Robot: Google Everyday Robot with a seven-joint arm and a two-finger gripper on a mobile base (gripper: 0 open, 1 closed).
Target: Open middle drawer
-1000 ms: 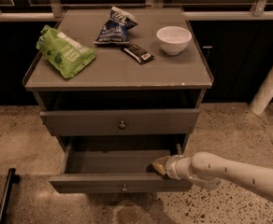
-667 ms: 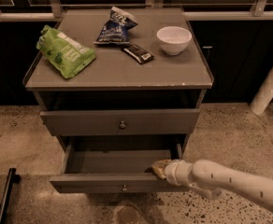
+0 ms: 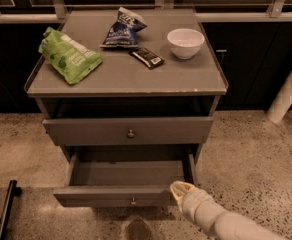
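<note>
The grey flat-fronted middle drawer with a small round metal knob (image 3: pixel 128 178) is seen pulled well out, below the wider grey top drawer front (image 3: pixel 111 130). The cream-coloured gripper (image 3: pixel 182 189) is moving at its right front corner; it holds nothing, tbh.

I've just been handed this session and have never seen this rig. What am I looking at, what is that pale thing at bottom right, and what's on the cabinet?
A single camera looks down at a grey cabinet. The pale tube coming in from the bottom right is the robot's one arm. Its gripper is moving at the front right corner of the middle drawer, which stands pulled open below the top drawer. On the cabinet top lie a green bag, a blue bag, a dark bar and a white bowl. The gripper holds nothing.
</note>
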